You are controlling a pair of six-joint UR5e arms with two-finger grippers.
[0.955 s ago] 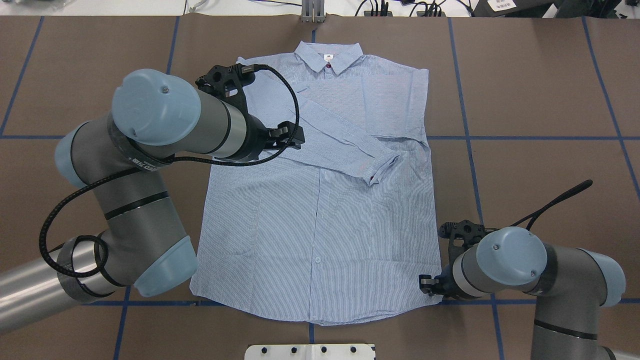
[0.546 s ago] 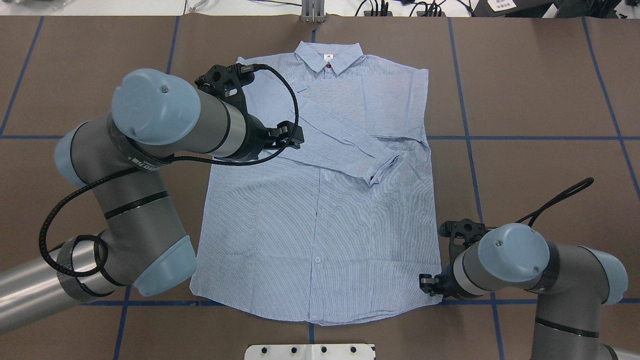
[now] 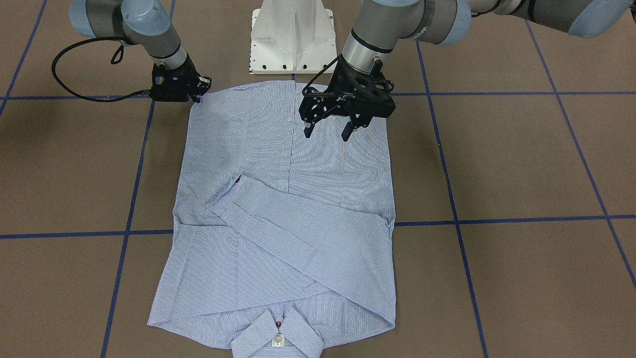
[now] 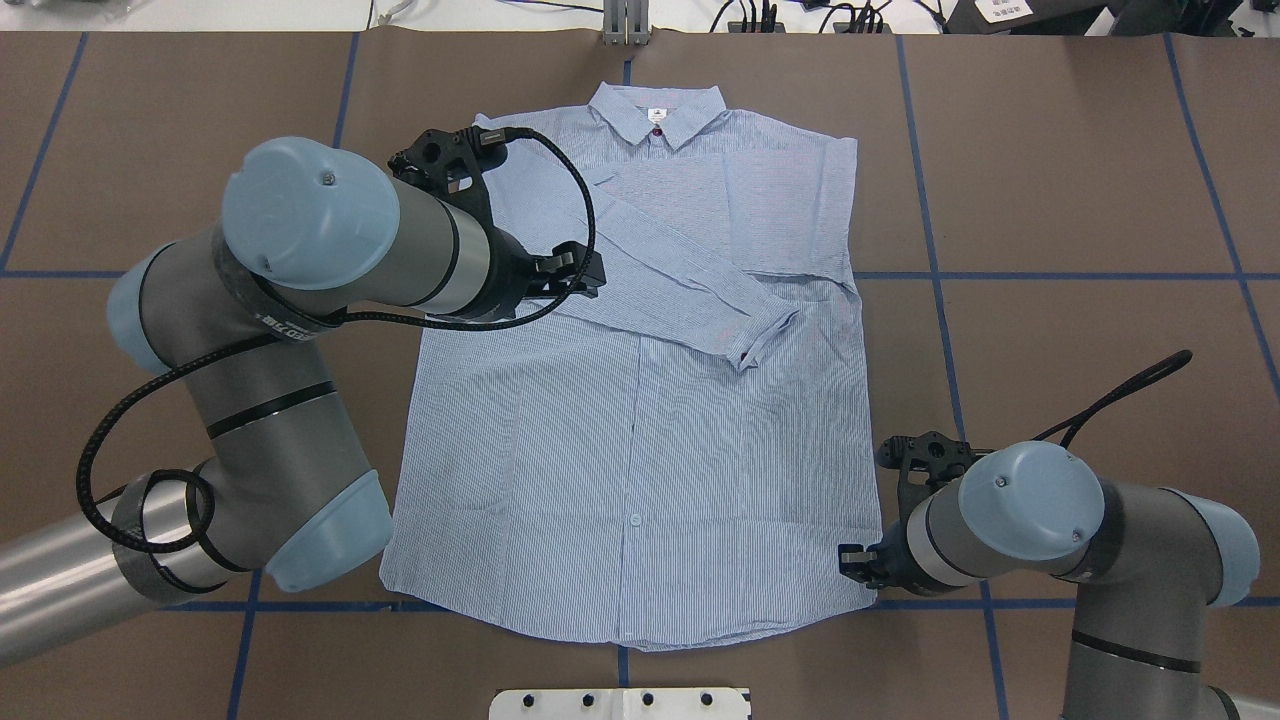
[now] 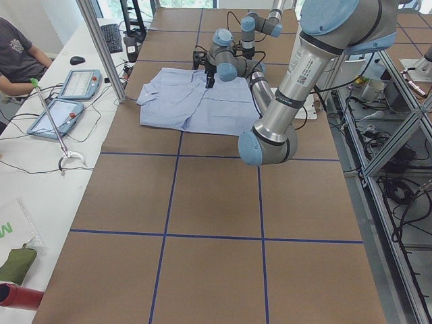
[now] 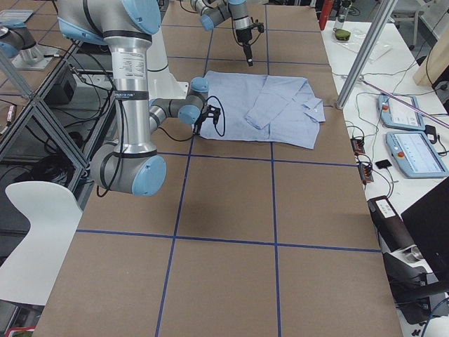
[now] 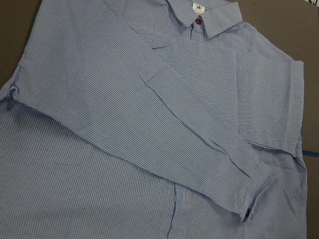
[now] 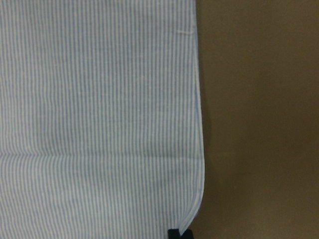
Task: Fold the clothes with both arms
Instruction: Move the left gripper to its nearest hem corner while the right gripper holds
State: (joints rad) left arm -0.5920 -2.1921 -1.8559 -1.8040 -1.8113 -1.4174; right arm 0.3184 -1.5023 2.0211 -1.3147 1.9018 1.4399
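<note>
The light blue striped shirt (image 4: pixel 640 450) lies flat and face up on the brown table, collar (image 4: pixel 655 110) at the far side. Both sleeves are folded across its chest, with one cuff (image 4: pixel 760 335) lying toward the right. My left gripper (image 3: pixel 327 133) hangs open above the shirt's left side (image 4: pixel 580 272), fingers apart and holding nothing. Its wrist view looks down on the folded sleeve (image 7: pixel 149 124). My right gripper (image 4: pixel 855 565) sits low at the shirt's near right hem corner (image 8: pixel 192 219), shut on that corner. A black fingertip (image 8: pixel 174 233) shows at the fabric's edge.
The white pedestal base (image 4: pixel 620 703) stands just in front of the hem. Blue tape lines (image 4: pixel 1000 275) cross the brown table surface. Black cables loop off both arms (image 4: pixel 590 230). A side table with tablets (image 5: pixel 77 84) and a seated person (image 5: pixel 13 61) lies beyond the collar end.
The right arm's elbow has shifted slightly away from the robot while its gripper stays at the hem corner. The left gripper has stayed in place.
</note>
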